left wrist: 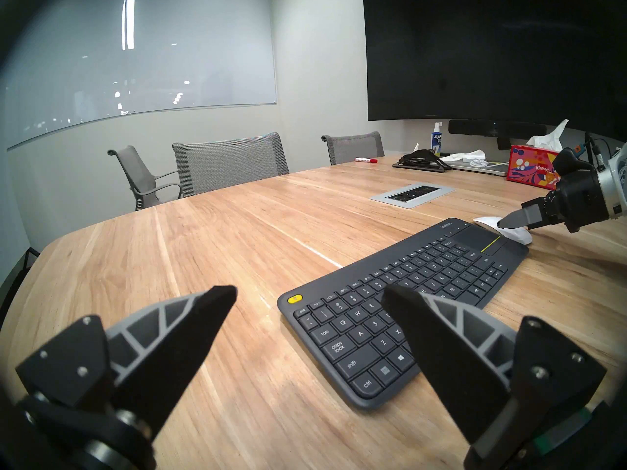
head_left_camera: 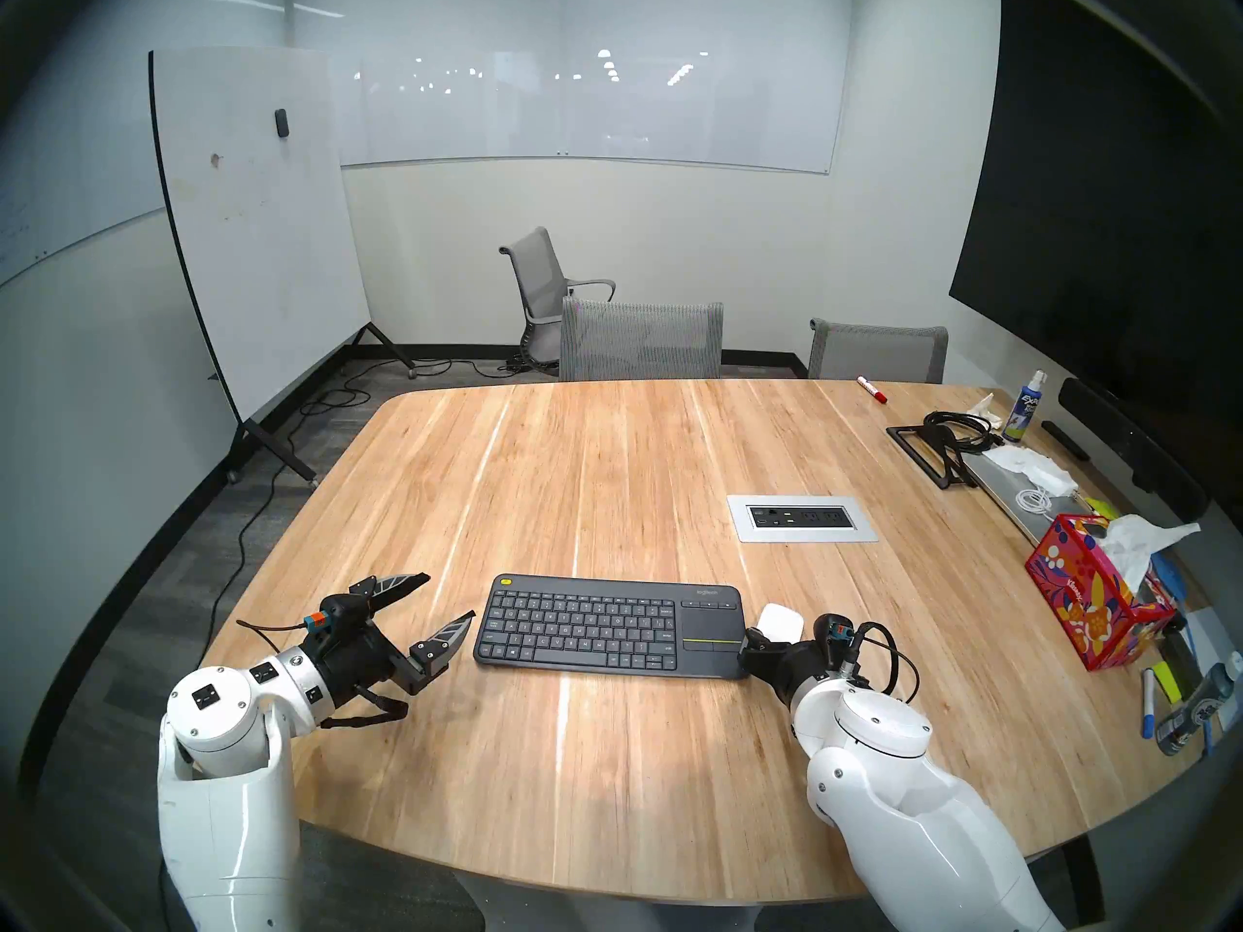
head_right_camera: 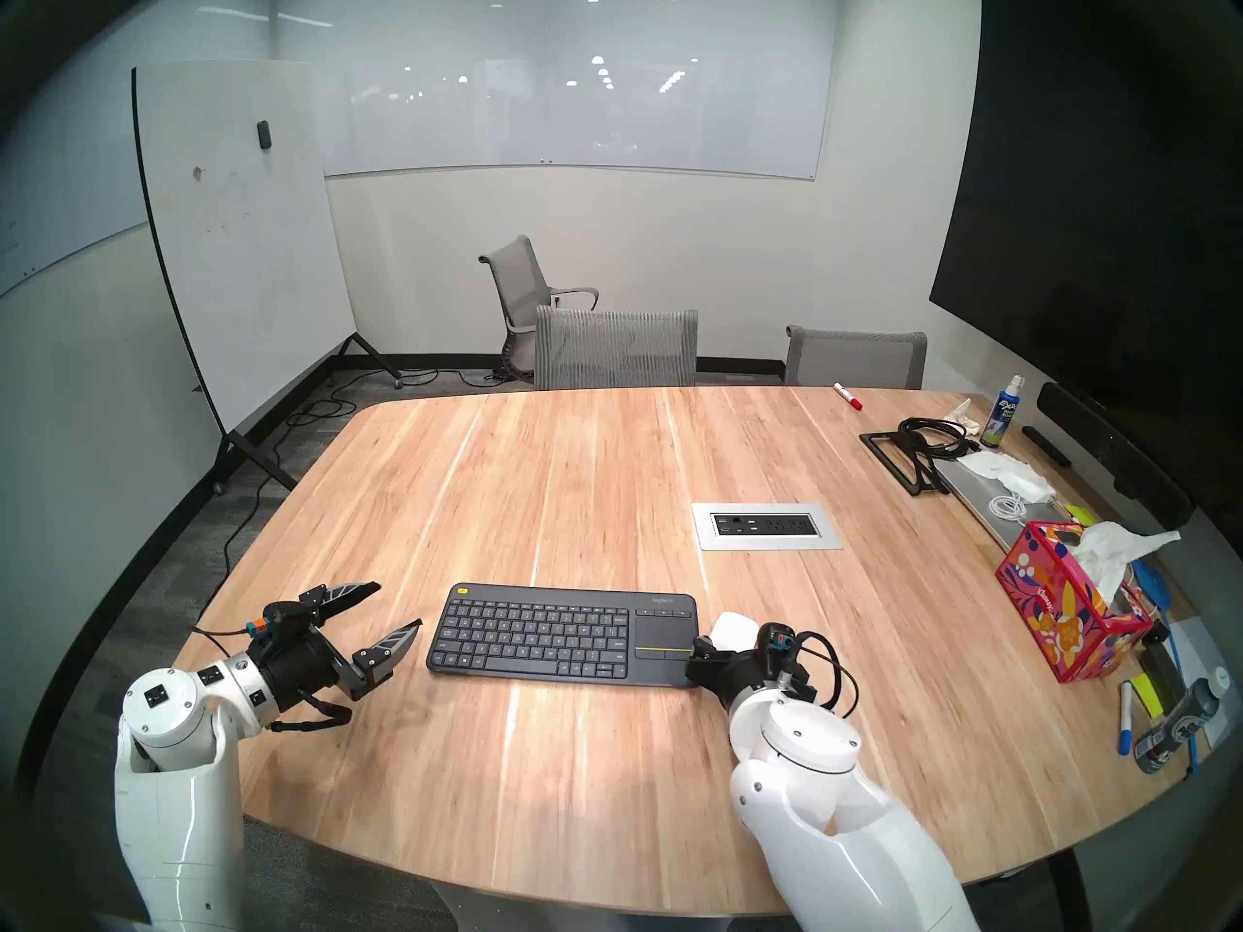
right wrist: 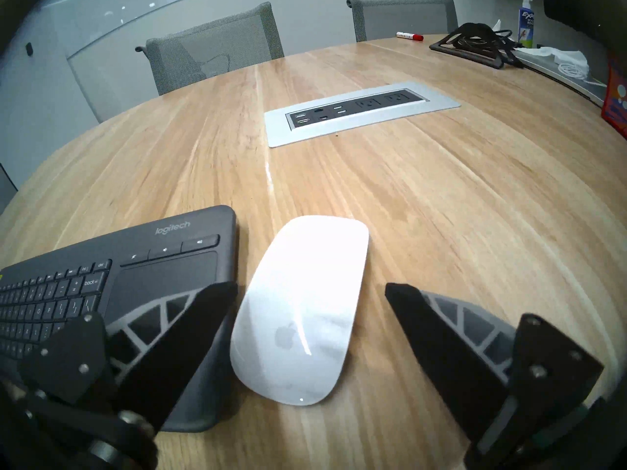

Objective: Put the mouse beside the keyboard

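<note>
**Mouse lies at the keyboard's right end, both grippers spread and empty**

Head views: a pale wooden table (head_left_camera: 605,453) fills a meeting room with grey chairs (head_left_camera: 642,342) at twelve o'clock, a whiteboard (head_left_camera: 255,238) at ten and a dark screen (head_left_camera: 1110,204) at two. A silver outlet panel (head_left_camera: 802,518) is set into the tabletop. At three o'clock a bright tissue box (head_left_camera: 1089,594) has a tissue sticking out of its top. The keyboard (head_left_camera: 609,624) lies at the centre, the white mouse (head_left_camera: 780,621) just beside its right end. The left gripper (head_left_camera: 440,604), at nine o'clock of the keyboard, is spread wide and empty.

Left wrist view: its fingers (left wrist: 190,327) hover just off the keyboard's (left wrist: 407,310) left end, holding nothing.

Right wrist view: the right gripper (right wrist: 310,296) straddles the mouse (right wrist: 302,306), fingers (right wrist: 437,327) released and clear of it; the keyboard (right wrist: 142,272) sits at nine o'clock.
</note>
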Action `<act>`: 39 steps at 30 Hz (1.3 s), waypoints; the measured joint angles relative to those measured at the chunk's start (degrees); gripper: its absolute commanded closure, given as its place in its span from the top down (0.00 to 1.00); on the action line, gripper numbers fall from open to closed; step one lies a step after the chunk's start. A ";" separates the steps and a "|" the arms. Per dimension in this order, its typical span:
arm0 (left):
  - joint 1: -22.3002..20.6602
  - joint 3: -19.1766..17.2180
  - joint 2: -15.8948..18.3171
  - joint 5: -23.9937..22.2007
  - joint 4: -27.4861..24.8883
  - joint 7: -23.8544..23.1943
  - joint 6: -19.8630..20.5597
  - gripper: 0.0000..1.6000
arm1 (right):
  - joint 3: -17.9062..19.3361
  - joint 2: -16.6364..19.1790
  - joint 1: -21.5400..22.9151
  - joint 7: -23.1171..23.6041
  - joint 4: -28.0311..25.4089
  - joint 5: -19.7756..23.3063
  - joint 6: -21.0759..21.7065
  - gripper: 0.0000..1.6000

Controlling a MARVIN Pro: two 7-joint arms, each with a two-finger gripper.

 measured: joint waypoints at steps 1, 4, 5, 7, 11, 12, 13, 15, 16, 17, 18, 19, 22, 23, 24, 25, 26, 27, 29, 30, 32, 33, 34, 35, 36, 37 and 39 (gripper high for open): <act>0.00 0.00 0.00 0.00 0.00 0.00 0.00 1.00 | -0.08 -0.01 0.10 0.00 0.08 -0.05 0.03 1.00; 0.00 0.00 0.00 0.00 0.00 0.00 0.00 1.00 | -0.30 -0.17 0.54 -0.01 0.38 -0.25 0.27 1.00; 0.00 0.00 -0.01 0.00 0.00 0.00 0.00 1.00 | -0.34 -0.29 0.70 -0.11 0.52 -0.30 0.38 1.00; 0.00 0.00 -0.01 0.00 0.00 0.00 0.00 1.00 | -0.37 -0.54 0.96 -0.37 0.75 -0.37 0.56 1.00; 0.00 0.00 -0.01 0.00 0.00 0.00 0.00 1.00 | -0.34 -1.06 1.44 -1.14 1.27 -0.38 0.89 1.00; 0.00 0.00 -0.01 0.00 0.00 0.00 0.00 1.00 | -0.30 -1.18 1.55 -1.24 1.45 -0.36 0.91 1.00; 0.00 0.00 -0.01 0.00 0.00 0.00 0.00 1.00 | -0.26 -1.28 1.64 -1.34 1.60 -0.33 0.93 1.00; 0.00 0.00 -0.01 0.00 0.00 0.00 0.00 1.00 | -0.15 -1.47 1.83 -1.50 1.93 -0.20 0.94 1.00; 0.00 0.00 -0.01 0.00 0.00 0.00 0.00 1.00 | -0.09 -1.56 1.91 -1.56 2.07 -0.12 0.94 1.00; 0.00 0.00 -0.01 0.00 0.00 0.00 0.00 1.00 | -0.04 -1.62 1.98 -1.59 2.17 -0.03 0.94 1.00; 0.00 0.00 -0.01 0.00 0.00 0.00 0.00 1.00 | 0.03 -1.70 2.05 -1.62 2.29 0.10 0.94 1.00; 0.00 -0.01 -0.01 0.00 0.00 0.00 0.00 1.00 | 0.10 -1.77 2.11 -1.65 2.38 0.23 0.94 1.00; 0.00 -0.01 -0.02 0.00 0.00 -0.01 0.00 1.00 | 0.28 -1.92 2.27 -1.69 2.56 0.60 0.93 0.47; 0.00 -0.01 -0.02 0.00 0.00 -0.01 0.00 1.00 | 0.32 -1.95 2.31 -1.68 2.59 0.72 0.93 0.10; 0.00 -0.01 -0.02 0.00 0.00 -0.01 0.00 1.00 | 0.36 -1.98 2.36 -1.65 2.61 0.83 0.92 0.00; 0.00 -0.01 -0.02 0.00 0.00 -0.01 0.00 1.00 | 0.43 -2.03 2.44 -1.49 2.59 0.93 0.83 0.00; 0.00 -0.01 -0.03 0.00 0.00 -0.01 0.00 1.00 | 0.49 -2.03 2.54 -1.44 2.56 0.97 0.79 0.00; 0.00 -0.01 -0.03 0.00 0.00 -0.01 0.00 1.00 | 0.53 -2.04 2.62 -1.37 2.56 1.02 0.77 0.00; -0.01 -0.02 -0.03 0.01 0.00 -0.01 0.00 1.00 | 0.61 -2.06 2.69 -1.14 2.60 1.20 0.77 0.00; -0.01 -0.02 -0.03 0.01 0.00 -0.01 0.00 1.00 | 0.63 -2.06 2.69 -1.08 2.61 1.23 0.77 0.00; -0.01 -0.02 -0.03 0.01 0.00 -0.01 0.00 1.00 | 0.69 -2.05 2.70 -0.89 2.62 1.33 0.77 0.00; -0.01 -0.02 -0.03 0.01 0.00 -0.01 0.00 1.00 | 0.71 -2.05 2.70 -0.78 2.62 1.36 0.76 0.00; -0.01 -0.02 -0.03 0.01 0.00 -0.01 0.00 1.00 | 0.72 -2.04 2.70 -0.70 2.62 1.38 0.76 0.00; -0.01 -0.02 -0.03 0.01 0.00 -0.01 0.00 1.00 | 0.75 -2.01 2.68 -0.62 2.60 1.40 0.76 0.00; -0.01 -0.02 -0.03 0.01 0.00 -0.01 0.00 1.00 | 0.78 -1.93 2.65 -0.50 2.51 1.41 0.75 0.00; -0.01 -0.02 -0.03 0.01 0.00 -0.01 0.00 1.00 | 0.79 -1.89 2.63 -0.46 2.46 1.41 0.75 0.00; -0.01 -0.02 -0.04 0.01 0.00 -0.01 0.00 1.00 | 1.07 -1.63 2.61 -0.23 1.62 1.40 0.52 0.00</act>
